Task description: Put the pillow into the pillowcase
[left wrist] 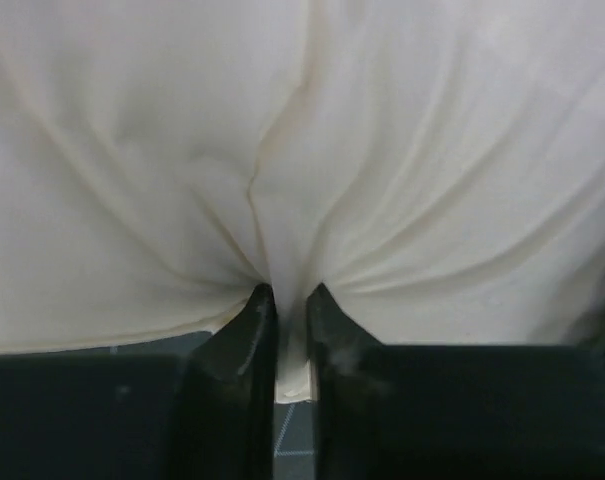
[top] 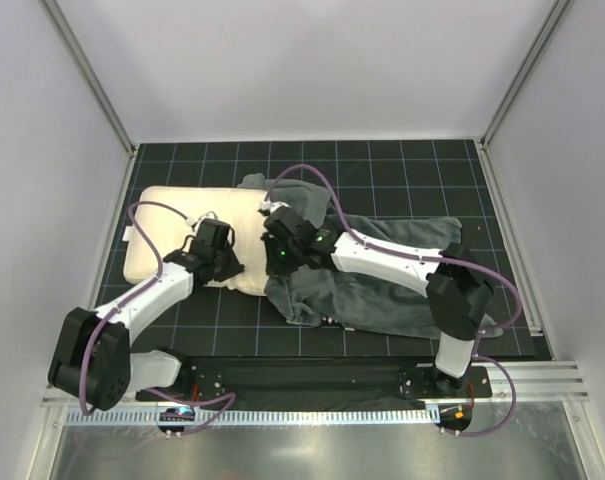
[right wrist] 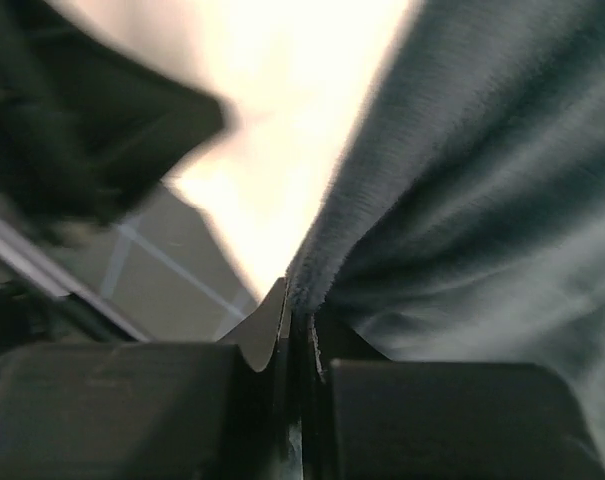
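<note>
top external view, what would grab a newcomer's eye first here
The plain cream soft pillow lies left of centre on the black gridded mat, its right end meeting the plush dark grey pillowcase. The left pincer is shut on a pinch of pillow fabric, the right pincer on the pillowcase edge.

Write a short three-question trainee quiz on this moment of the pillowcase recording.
1. True or false: the left hand is shut on a fold of the pillow.
2. Multiple choice: what does the right hand pinch? A) the grey edge of the pillowcase; B) the pillow; C) nothing.
3. Fill the gap: in the top view, most of the pillow lies ___ the pillowcase.

Key: 1 true; 2 A; 3 outside.
</note>
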Available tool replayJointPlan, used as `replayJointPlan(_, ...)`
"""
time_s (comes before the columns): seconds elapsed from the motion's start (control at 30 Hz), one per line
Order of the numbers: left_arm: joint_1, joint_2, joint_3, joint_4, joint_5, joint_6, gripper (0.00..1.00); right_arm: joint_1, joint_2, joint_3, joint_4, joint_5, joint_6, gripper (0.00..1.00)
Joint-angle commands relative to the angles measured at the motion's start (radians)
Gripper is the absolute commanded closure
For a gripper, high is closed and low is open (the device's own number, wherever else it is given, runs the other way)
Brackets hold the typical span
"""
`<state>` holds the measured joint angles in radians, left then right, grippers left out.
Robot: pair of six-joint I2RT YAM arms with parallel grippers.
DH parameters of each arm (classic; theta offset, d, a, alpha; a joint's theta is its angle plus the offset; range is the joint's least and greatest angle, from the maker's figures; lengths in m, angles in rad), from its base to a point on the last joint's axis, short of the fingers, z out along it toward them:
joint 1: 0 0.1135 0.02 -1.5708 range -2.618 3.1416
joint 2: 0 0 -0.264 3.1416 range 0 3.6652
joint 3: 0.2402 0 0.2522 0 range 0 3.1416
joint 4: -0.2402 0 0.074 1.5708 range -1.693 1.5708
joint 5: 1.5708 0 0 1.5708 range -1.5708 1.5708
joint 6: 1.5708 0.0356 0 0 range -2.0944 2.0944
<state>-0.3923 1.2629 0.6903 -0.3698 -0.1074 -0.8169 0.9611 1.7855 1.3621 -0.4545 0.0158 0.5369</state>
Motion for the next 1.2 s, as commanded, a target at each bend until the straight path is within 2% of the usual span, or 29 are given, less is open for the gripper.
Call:
replayJointPlan(0.0, -0.016, 0.01, -0.014, 0.144, 0.029, -0.025, 0.91, 0.054, 0.011, 0.11, 0.063, -0.106, 0.017, 0.96)
replayJointPlan(0.03, -0.017, -0.015, -0.014, 0.149, 0.029, -0.028, 0.98, 0.056, 0.006, 0.114, 0.08, -0.125, 0.021, 0.96)
replayJointPlan(0.07, -0.028, -0.031, -0.014, 0.15, 0.023, -0.031, 1.0, 0.054, 0.002, 0.112, 0.12, -0.152, 0.032, 0.96)
replayJointPlan(0.27, -0.074, -0.16, 0.021, 0.099, 0.008, -0.054, 1.0, 0.041, 0.026, 0.213, 0.087, -0.172, 0.034, 0.96)
replayJointPlan(0.47, -0.204, -0.235, 0.164, -0.026, -0.071, -0.062, 1.0, -0.047, 0.034, 0.236, 0.115, -0.252, 0.063, 0.96)
replayJointPlan(0.5, -0.206, -0.244, 0.181, -0.047, -0.071, -0.061, 1.0, -0.07, 0.032, 0.239, 0.112, -0.258, 0.063, 0.93)
replayJointPlan(0.6, -0.206, -0.232, 0.228, -0.067, -0.092, -0.045, 1.0, -0.082, 0.02, 0.253, 0.05, -0.266, 0.026, 0.75)
replayJointPlan(0.63, -0.206, -0.223, 0.238, -0.076, -0.101, -0.038, 1.0, -0.082, 0.008, 0.235, 0.039, -0.26, 0.017, 0.66)
replayJointPlan(0.67, -0.206, -0.211, 0.254, -0.078, -0.103, -0.033, 1.0, -0.081, -0.015, 0.212, 0.043, -0.254, 0.008, 0.5)
replayJointPlan(0.77, -0.206, -0.172, 0.278, -0.087, -0.107, -0.021, 1.0, -0.079, -0.17, 0.083, 0.082, -0.229, -0.006, 0.36)
replayJointPlan(0.83, -0.206, -0.148, 0.288, -0.09, -0.107, -0.015, 1.0, -0.078, -0.239, 0.016, 0.073, -0.206, -0.021, 0.31)
replayJointPlan(0.87, -0.206, -0.14, 0.291, -0.092, -0.109, -0.013, 1.0, -0.078, -0.302, -0.021, 0.066, -0.2, -0.029, 0.24)
replayJointPlan(1.07, -0.206, -0.099, 0.31, -0.095, -0.113, -0.01, 1.0, 0.022, -0.454, -0.103, -0.047, -0.087, -0.063, 0.21)
replayJointPlan(1.17, -0.206, -0.092, 0.319, -0.096, -0.107, -0.011, 1.0, 0.123, -0.465, -0.113, -0.143, 0.102, -0.042, 0.21)
